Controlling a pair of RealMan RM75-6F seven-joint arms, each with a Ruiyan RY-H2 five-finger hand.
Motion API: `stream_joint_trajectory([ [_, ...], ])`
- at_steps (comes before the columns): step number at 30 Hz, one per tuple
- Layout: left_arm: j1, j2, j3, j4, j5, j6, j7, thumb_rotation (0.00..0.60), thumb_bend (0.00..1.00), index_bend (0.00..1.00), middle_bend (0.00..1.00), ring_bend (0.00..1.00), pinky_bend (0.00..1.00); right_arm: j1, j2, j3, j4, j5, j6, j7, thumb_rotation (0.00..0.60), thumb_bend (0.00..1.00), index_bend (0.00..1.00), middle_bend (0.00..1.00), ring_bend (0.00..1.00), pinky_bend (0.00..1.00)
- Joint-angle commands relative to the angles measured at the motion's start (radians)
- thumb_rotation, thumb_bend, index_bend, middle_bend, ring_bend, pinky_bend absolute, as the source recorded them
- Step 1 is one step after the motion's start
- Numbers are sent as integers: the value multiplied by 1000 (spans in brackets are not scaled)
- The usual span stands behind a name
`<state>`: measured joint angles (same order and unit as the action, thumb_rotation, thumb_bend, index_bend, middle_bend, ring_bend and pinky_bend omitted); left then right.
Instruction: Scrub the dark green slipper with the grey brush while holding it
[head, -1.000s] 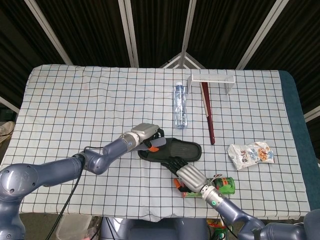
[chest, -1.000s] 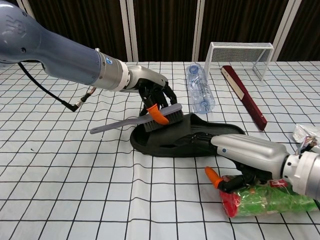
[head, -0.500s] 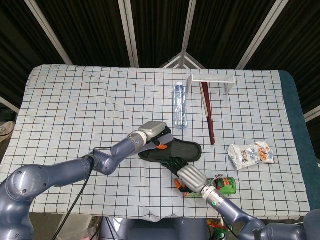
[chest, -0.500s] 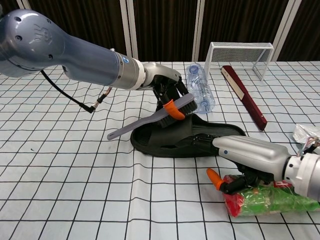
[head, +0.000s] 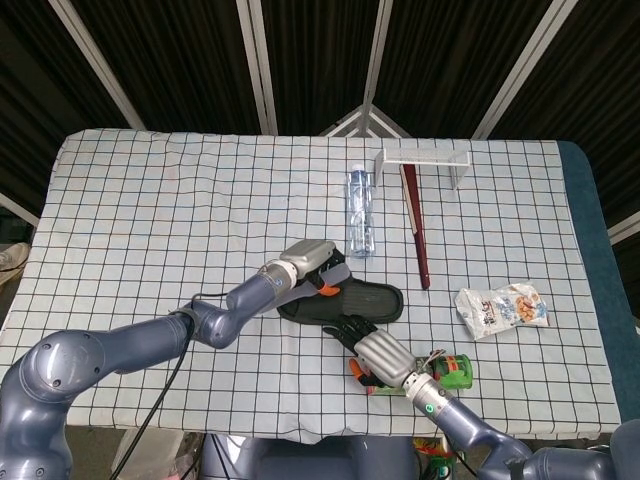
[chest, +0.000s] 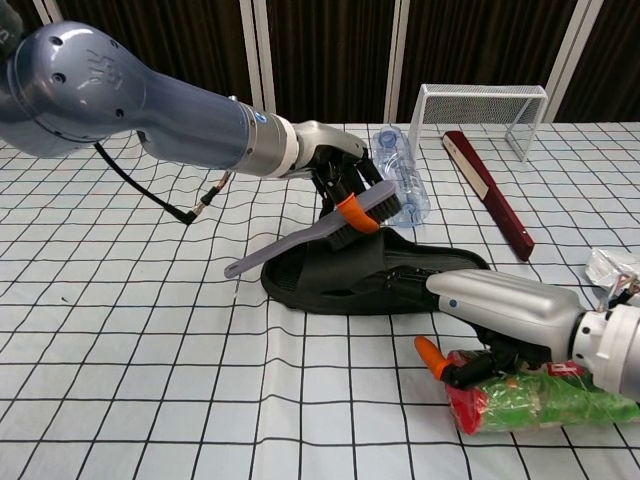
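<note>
Since the frame a second earlier, the left hand (chest: 335, 170) has carried the grey brush (chest: 330, 226) from the toe end of the dark green slipper (chest: 365, 275) toward its middle, and the brush head now tilts up, handle trailing toward 8 o'clock. The bristles appear to sit just above or barely on the strap; contact cannot be confirmed. This reads as one scrubbing stroke along the upper, with more likely needed. The left hand's fingers are wrapped around the brush. The right hand (chest: 500, 310) has kept its place, resting on the slipper's heel end at 4 o'clock, fingers apparently pressing it to the checked tablecloth (chest: 120, 330). The slipper lies at table centre, unmoved.
</note>
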<state>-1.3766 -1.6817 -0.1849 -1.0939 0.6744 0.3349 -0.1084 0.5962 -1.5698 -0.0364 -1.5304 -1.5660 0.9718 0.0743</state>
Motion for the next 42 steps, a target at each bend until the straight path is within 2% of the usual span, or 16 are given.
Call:
stream_joint_trajectory([
  [1,-9,29,28,-25,-12,-17,16,600,877,570,648,504,610,0,-1,-1,-3,0,-1,-3,600,770,0,68,0,0],
  [8,-36,78,103,-90,-62,-11,47,600,878,569,647,504,610,0,-9,-2,-10,4,-3,-21,600,770,0,68,0,0],
  [15,-45,107,154,-151,-87,26,74,600,877,569,647,504,610,-2,-12,-2,-19,17,-7,-41,600,769,0,68,0,0],
  [19,-48,122,151,-169,-105,45,72,600,878,570,648,504,610,-3,-12,-1,-22,21,-6,-50,600,770,0,68,0,0],
  [23,-46,148,127,-195,-110,65,60,600,878,570,648,504,611,-7,-7,4,-26,26,2,-62,600,770,0,68,0,0],
  [29,-46,213,111,-250,-112,64,55,600,878,570,648,504,611,-31,23,-5,-48,38,33,-159,600,771,0,68,0,0],
  [35,-19,293,139,-341,-88,100,74,600,878,570,648,504,611,-98,109,-15,-108,41,144,-255,600,770,0,58,0,0],
  [42,61,402,211,-499,-9,192,119,600,878,570,649,504,611,-174,329,-13,-236,76,257,-238,600,770,0,51,0,0],
])
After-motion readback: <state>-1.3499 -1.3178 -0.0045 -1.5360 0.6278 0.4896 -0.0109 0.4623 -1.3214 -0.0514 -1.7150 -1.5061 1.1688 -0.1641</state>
